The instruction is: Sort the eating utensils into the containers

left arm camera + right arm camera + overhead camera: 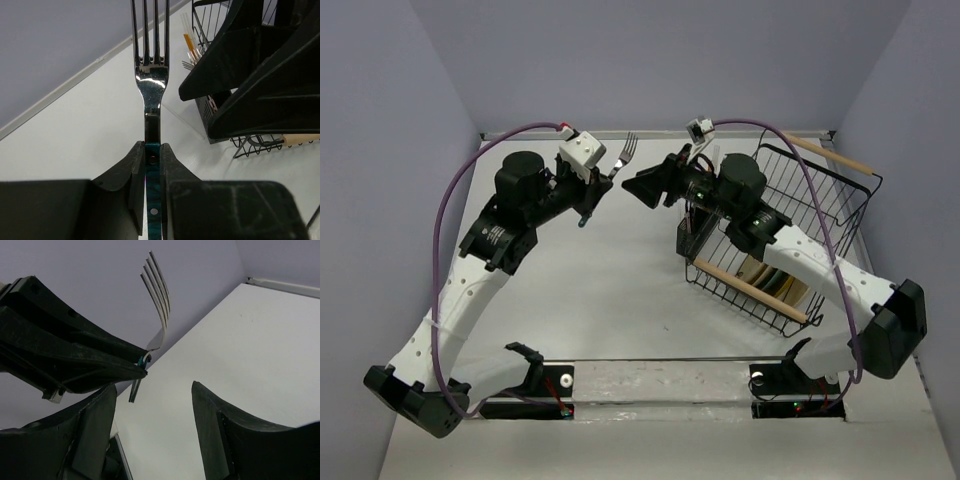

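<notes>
Overhead, the small black cutlery holder (691,240) stood against the left side of the big wire rack (820,215), half hidden by the right arm, and round plates (772,278) stood on edge inside the rack. The white table (610,290) lay open left of the rack and out to the back wall. Both arms reached toward the far middle, the left gripper (603,183) lifting a fork (628,150) with its tines aimed at the back wall, and the right gripper (642,187) just beside it. From the left wrist, the fingers (134,165) were clamped on the fork's teal handle, and pale and orange chopsticks (191,45) rose from the holder beyond. From the right wrist, that gripper's fingers (102,410) stood wide apart above bare table, with the fork high in front and touching neither.
</notes>
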You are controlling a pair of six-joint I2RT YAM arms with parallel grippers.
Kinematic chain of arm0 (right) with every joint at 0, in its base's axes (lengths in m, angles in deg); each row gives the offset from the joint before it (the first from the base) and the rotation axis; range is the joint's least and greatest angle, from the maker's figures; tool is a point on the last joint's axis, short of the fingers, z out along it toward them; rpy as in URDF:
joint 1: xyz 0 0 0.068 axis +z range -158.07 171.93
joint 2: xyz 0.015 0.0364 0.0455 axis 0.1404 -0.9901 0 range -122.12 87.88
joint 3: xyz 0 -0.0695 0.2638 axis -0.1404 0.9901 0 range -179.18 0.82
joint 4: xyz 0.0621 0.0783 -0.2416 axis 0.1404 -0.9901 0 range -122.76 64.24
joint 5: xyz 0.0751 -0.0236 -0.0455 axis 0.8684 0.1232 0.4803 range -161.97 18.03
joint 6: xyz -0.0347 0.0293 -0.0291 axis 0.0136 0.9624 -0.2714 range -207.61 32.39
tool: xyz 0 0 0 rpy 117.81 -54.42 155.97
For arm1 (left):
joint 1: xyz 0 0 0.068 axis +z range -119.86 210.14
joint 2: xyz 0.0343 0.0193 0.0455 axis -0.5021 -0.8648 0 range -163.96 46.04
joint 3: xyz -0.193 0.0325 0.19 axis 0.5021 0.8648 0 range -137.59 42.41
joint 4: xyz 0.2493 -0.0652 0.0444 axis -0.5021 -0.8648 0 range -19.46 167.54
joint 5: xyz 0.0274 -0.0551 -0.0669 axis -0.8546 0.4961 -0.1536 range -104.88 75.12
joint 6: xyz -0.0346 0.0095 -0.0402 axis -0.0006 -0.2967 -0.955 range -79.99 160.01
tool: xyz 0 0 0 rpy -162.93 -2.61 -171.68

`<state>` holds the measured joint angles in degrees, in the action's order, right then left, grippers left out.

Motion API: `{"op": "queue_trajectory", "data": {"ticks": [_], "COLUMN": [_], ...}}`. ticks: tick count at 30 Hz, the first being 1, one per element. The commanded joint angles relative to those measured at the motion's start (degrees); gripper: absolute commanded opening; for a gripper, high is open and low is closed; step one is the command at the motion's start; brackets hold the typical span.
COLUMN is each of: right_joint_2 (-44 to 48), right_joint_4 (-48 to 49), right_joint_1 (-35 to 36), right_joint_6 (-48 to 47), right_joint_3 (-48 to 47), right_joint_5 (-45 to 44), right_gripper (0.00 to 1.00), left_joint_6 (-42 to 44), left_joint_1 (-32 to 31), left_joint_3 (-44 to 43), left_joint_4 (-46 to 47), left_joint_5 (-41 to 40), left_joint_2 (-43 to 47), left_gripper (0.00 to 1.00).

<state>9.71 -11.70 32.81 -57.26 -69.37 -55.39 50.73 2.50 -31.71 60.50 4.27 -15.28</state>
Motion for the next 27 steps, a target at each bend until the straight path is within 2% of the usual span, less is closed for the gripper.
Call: {"op": "queue_trajectory", "data": {"ticks": [1, 13, 15, 16, 19, 20, 21, 25, 26, 27], "right_joint_2": [-2.42, -11.74, -13.05, -13.49, -15.25, -15.69, -16.13, -13.78, -12.72, -11.49], "right_joint_4": [10.62, 19.33, 20.30, 20.47, 21.53, 21.88, 22.06, 22.76, 20.93, 18.83], "right_joint_1": [0.16, 0.16, 0.16, 0.16, 0.16, 0.16, 0.16, 0.16, 0.16, 0.16], "right_joint_6": [4.19, 7.80, 8.15, 8.32, 9.20, 9.46, 9.47, 7.54, 4.75, 2.37], "right_joint_3": [-3.46, -4.78, -5.30, -5.48, -6.09, -6.18, -6.10, -3.12, -2.41, -1.97], "right_joint_5": [1.08, 1.17, 1.09, 0.91, 1.52, 2.48, 2.67, 2.23, 1.01, -0.13], "right_gripper": [0.66, 0.62, 0.58, 0.54, 0.19, 0.04, 0.00, 0.00, 0.00, 0.00], "left_joint_6": [0.44, -0.61, -0.61, -0.61, -0.88, -0.96, -0.96, -0.79, -0.53, -0.18], "left_joint_1": [-0.22, -0.31, -0.31, -0.31, -0.40, -0.49, -0.49, -0.57, -0.57, -0.57], "left_joint_3": [0.39, 3.29, 4.34, 4.60, 5.31, 5.40, 5.40, 5.66, 5.84, 5.92], "left_joint_4": [2.97, 6.40, 6.67, 6.75, 7.10, 7.19, 7.28, 7.37, 7.46, 7.46], "left_joint_5": [1.58, 3.78, 4.74, 4.75, 5.01, 4.75, 4.66, 3.52, 3.26, 3.17], "left_joint_2": [1.29, 0.76, 0.85, 0.76, 0.41, 0.15, 0.06, 0.06, 0.23, 0.41], "left_gripper": [0.00, 0.00, 0.00, 0.00, 0.00, 0.00, 0.00, 0.00, 0.09, 0.29]}}
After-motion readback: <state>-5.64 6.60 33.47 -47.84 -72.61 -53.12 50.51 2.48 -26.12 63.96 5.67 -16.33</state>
